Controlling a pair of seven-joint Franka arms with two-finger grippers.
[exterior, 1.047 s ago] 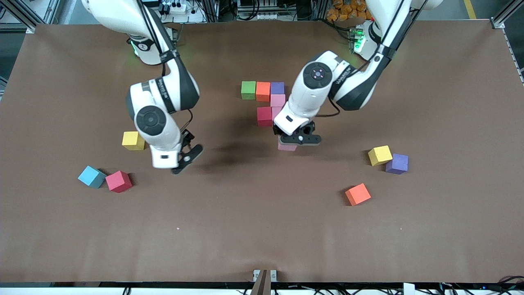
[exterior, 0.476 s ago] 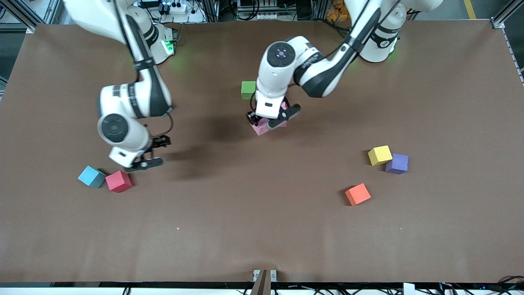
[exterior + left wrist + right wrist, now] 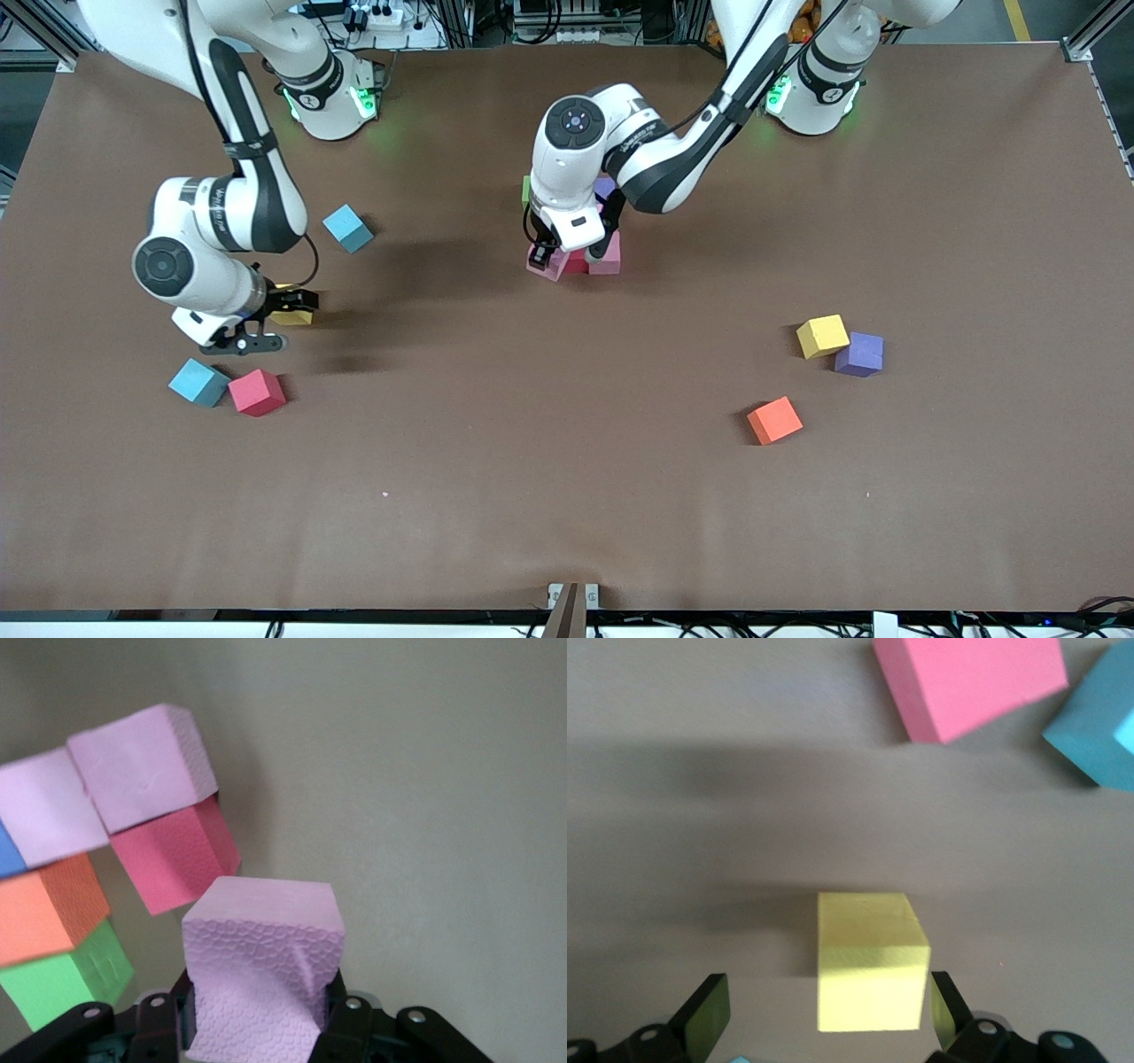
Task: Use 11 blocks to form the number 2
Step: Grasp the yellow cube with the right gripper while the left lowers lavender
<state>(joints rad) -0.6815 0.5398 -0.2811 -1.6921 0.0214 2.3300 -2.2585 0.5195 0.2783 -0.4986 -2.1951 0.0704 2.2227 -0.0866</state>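
Now left gripper (image 3: 257, 1028) jaws clenched on pink block (image 3: 261, 979), beside red block (image 3: 173, 859); right gripper (image 3: 824, 1010) jaws released, above yellow block (image 3: 868, 961).

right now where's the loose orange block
In the front view the loose orange block sits alone toward the left arm's end, nearer the camera than the yellow block and purple block.

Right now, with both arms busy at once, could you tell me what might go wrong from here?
The left gripper squeezes its pink block hard enough to dent the foam; on release it may spring and land crooked. It hangs close by the red block and the placed pink blocks, so lowering could nudge them. The right gripper stands open above the yellow block, which sits nearer one finger; closing may twist it.
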